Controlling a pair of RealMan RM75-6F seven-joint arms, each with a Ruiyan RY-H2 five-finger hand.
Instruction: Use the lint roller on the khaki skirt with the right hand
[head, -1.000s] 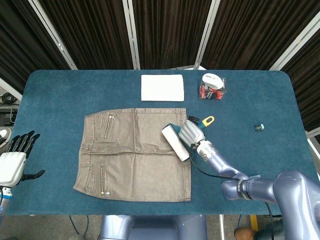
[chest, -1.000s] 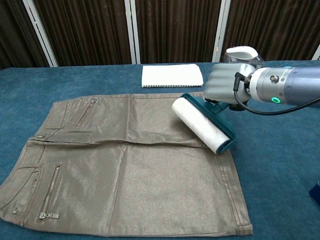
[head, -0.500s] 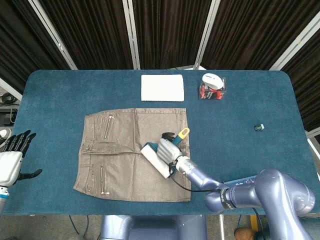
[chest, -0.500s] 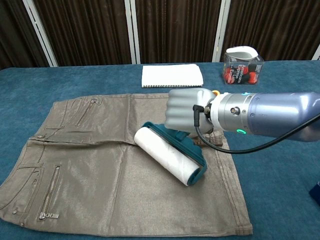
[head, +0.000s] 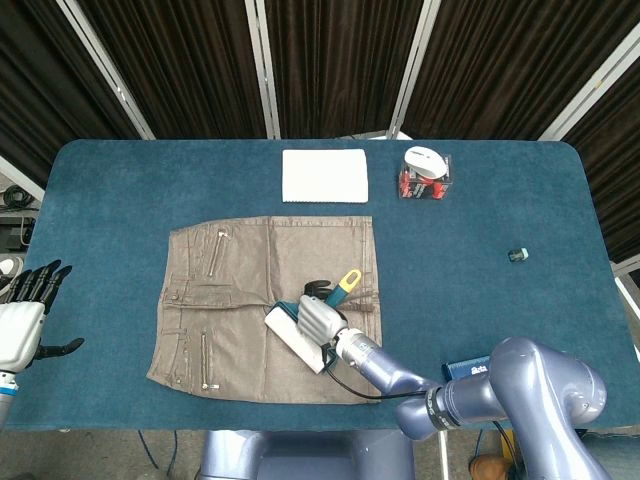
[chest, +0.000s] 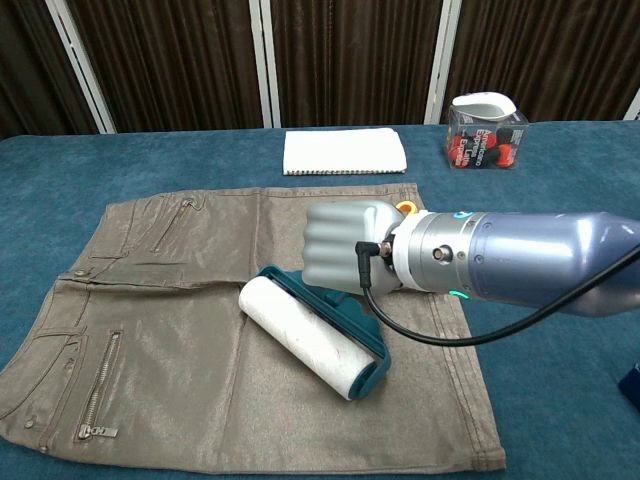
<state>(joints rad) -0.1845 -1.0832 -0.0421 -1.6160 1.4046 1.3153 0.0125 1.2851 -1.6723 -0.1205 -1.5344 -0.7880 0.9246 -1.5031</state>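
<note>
Roller on the skirt, held in the right hand.

The lint roller (chest: 311, 339) lies on the right half of the khaki skirt (chest: 170, 330), which is spread flat on the near middle of the table (head: 120, 180). The right hand (chest: 345, 248) is wrapped tight around its handle. The left hand (head: 22, 318) sits at the table's far left edge, fingers seemingly spread and empty. Beyond the skirt lie a white notepad (head: 324, 175) and a clear box (head: 424, 175).

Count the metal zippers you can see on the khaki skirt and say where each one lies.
2: one zipper lies near the khaki skirt's upper left, the other zipper near its lower left. Others may be hidden.
</note>
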